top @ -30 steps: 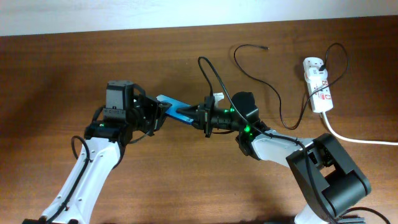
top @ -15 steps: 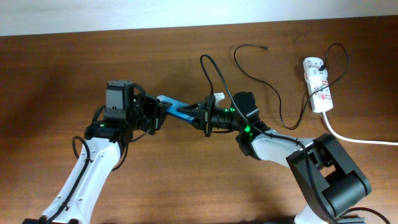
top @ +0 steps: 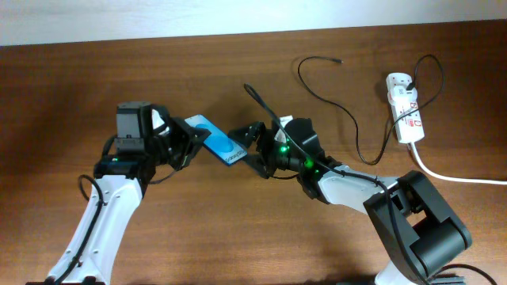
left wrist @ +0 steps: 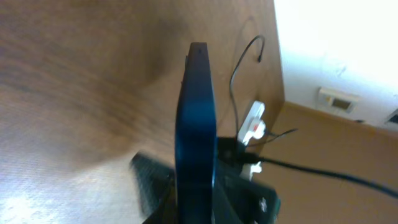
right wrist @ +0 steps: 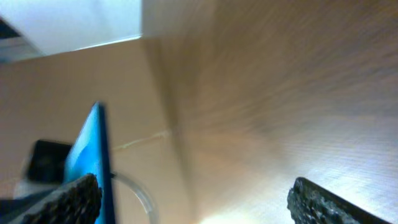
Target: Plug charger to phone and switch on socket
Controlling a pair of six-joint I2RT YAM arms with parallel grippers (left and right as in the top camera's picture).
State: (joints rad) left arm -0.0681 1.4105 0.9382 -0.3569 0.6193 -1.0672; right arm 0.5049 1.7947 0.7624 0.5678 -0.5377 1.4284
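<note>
My left gripper (top: 190,142) is shut on the phone (top: 219,143) and holds it tilted above the table, blue screen up. The left wrist view shows the phone (left wrist: 196,124) edge-on, standing up from between the jaws of that gripper (left wrist: 196,208). Just right of the phone, my right gripper (top: 248,148) stands open. In the right wrist view the phone (right wrist: 87,146) sits behind the left finger of this gripper (right wrist: 193,202), with nothing between the fingers. The charger (top: 354,127) lies loose on the table, its tip (top: 339,60) far from the phone. The socket (top: 405,107) lies at the far right.
A thick white cord (top: 451,176) runs from the socket off the right edge. A thin black cable loop (top: 261,103) rises behind the right wrist. The table's back edge meets a white wall (top: 238,16).
The right gripper opened and let go of the phone. The left gripper pulled left with the phone, which now tilts less steeply.
</note>
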